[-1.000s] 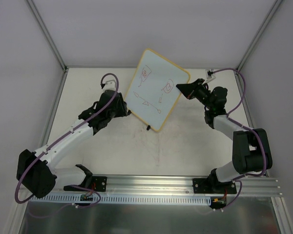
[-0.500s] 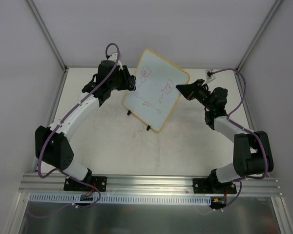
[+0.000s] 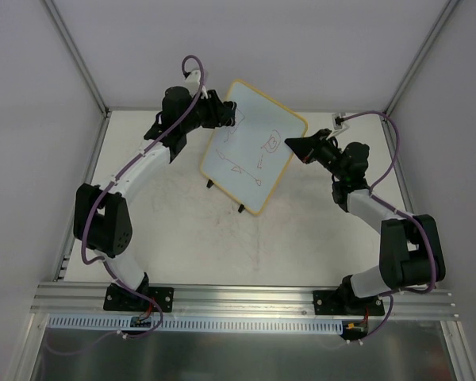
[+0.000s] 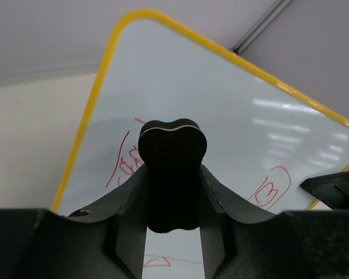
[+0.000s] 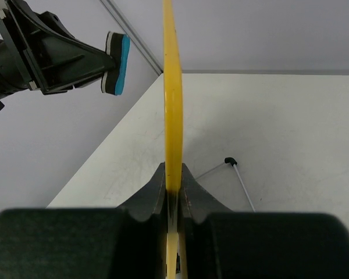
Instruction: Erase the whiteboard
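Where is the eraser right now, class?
In the top view, the eraser sits clamped in the left gripper beside the whiteboard, at its far-left edge, apparently not yet touching its face.

**Open floor near, crowded far end**

We find the widest free room on the near middle of the table [image 3: 222,254], between the two arms. The left arm [image 3: 135,178] arcs up the left side and the right arm [image 3: 373,210] up the right, so both flanks are narrowed against the walls [image 3: 32,119].

At the far middle the whiteboard [image 3: 254,159] stands tilted, blocking any straight pass from left to right. The right gripper [image 3: 295,147] clamps its right edge. The left gripper [image 3: 227,117] pinches the eraser [image 4: 171,168] in front of its far left face, with a small gap showing in the right wrist view. Its feet [image 3: 240,209] jut toward us underneath.
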